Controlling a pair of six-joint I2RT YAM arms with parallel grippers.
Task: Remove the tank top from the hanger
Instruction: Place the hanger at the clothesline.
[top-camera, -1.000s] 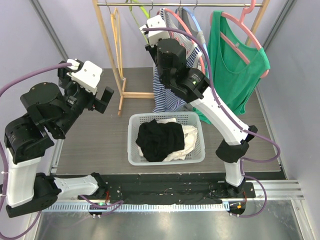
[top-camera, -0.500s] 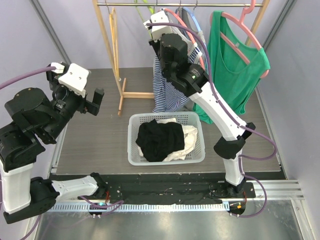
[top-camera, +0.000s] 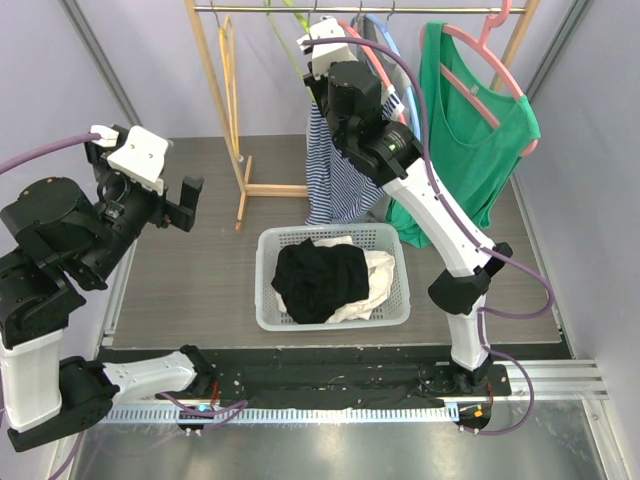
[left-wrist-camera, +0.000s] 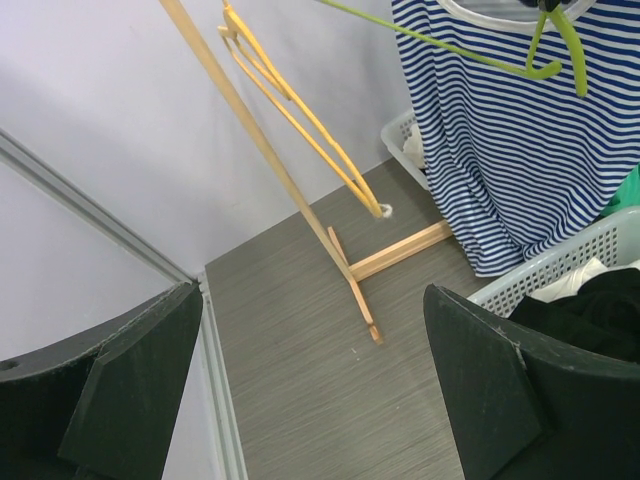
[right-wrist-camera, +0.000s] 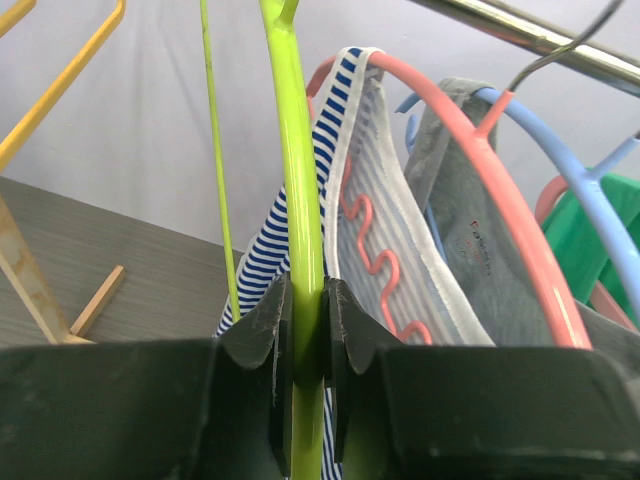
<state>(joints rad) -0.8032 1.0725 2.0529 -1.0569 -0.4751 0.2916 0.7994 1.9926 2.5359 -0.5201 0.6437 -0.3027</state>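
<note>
My right gripper (right-wrist-camera: 305, 310) is shut on the stem of a bare lime-green hanger (right-wrist-camera: 297, 180), high up by the rail (top-camera: 318, 55). Just behind it a blue-and-white striped tank top (right-wrist-camera: 345, 110) hangs on a pink hanger (right-wrist-camera: 470, 150); the top also shows in the top view (top-camera: 335, 175) and the left wrist view (left-wrist-camera: 510, 150). A grey tank top (right-wrist-camera: 450, 210) hangs on a blue hanger (right-wrist-camera: 590, 200). A green tank top (top-camera: 470, 140) hangs on another pink hanger at the right. My left gripper (top-camera: 175, 210) is open and empty over the floor at the left (left-wrist-camera: 315, 400).
A white basket (top-camera: 265, 300) holding black and white clothes sits below the rack. A wooden rack post (top-camera: 225, 110) with its foot stands at the back left, and an empty yellow hanger (left-wrist-camera: 300, 120) hangs beside it. Walls close in on both sides.
My right gripper has shifted slightly right toward the rail. My left arm has drawn back to the left, away from the rack.
</note>
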